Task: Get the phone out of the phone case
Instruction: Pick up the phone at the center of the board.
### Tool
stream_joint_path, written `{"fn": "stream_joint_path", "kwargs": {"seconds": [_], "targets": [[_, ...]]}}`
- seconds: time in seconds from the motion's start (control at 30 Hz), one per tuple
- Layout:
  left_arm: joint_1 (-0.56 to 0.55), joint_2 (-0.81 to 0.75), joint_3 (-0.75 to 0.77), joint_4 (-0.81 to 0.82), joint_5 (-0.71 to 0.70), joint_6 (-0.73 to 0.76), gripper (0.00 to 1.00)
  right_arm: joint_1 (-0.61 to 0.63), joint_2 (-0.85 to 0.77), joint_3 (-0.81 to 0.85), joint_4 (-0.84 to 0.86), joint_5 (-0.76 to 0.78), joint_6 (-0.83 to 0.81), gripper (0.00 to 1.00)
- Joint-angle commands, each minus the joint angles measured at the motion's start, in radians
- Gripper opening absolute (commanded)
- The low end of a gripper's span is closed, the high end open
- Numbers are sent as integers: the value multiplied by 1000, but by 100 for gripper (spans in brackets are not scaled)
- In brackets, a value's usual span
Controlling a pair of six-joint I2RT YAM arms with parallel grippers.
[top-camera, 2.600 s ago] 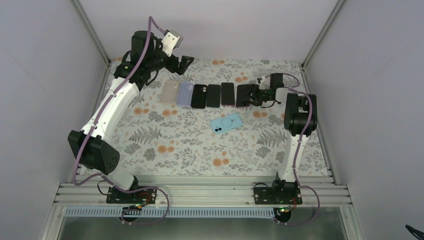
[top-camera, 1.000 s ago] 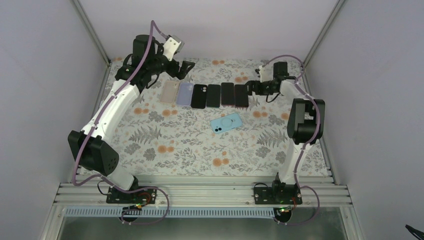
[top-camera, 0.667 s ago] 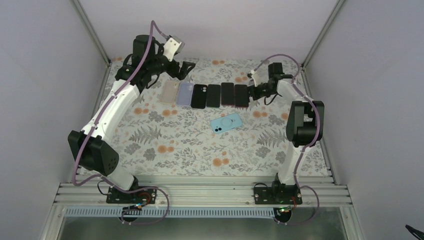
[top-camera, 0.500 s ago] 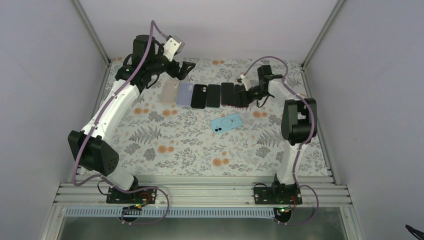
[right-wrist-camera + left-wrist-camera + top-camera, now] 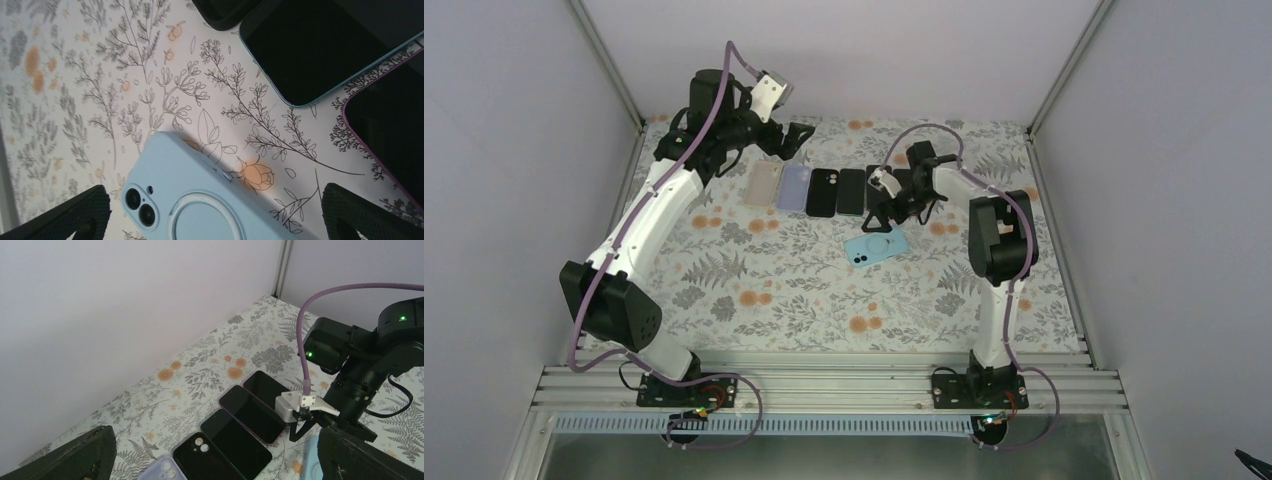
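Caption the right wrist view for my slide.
Open right gripper poised over the light blue cased phone, lens side up on the floral table.

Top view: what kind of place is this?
Probably a robot test booth: plain walls around a flowery table, left arm and right arm bolted to a metal rail, phones laid in a row.
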Motion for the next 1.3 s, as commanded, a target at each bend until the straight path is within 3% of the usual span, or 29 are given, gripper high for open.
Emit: {"fn": "stream_joint_path", "kwargs": {"seconds": [0.0,0.6,0.83,1.03,1.27], "targets": [[-1,-5,35,-5,-8,11,100,31,10,-3,21,85,-47,99],[-5,9,59,-14,8,10,100,36,28,-72,-132,30,-159,99],[-8,10,59,-17,8,14,100,37,-107,-187,-135,8,-217,99],[-14,22,65,-19,29,15,100,45,-249,-348,-36,111,-239,99],[-29,29,73,-23,12,23,100,111,-326,-421,80,318,-116,99]]}}
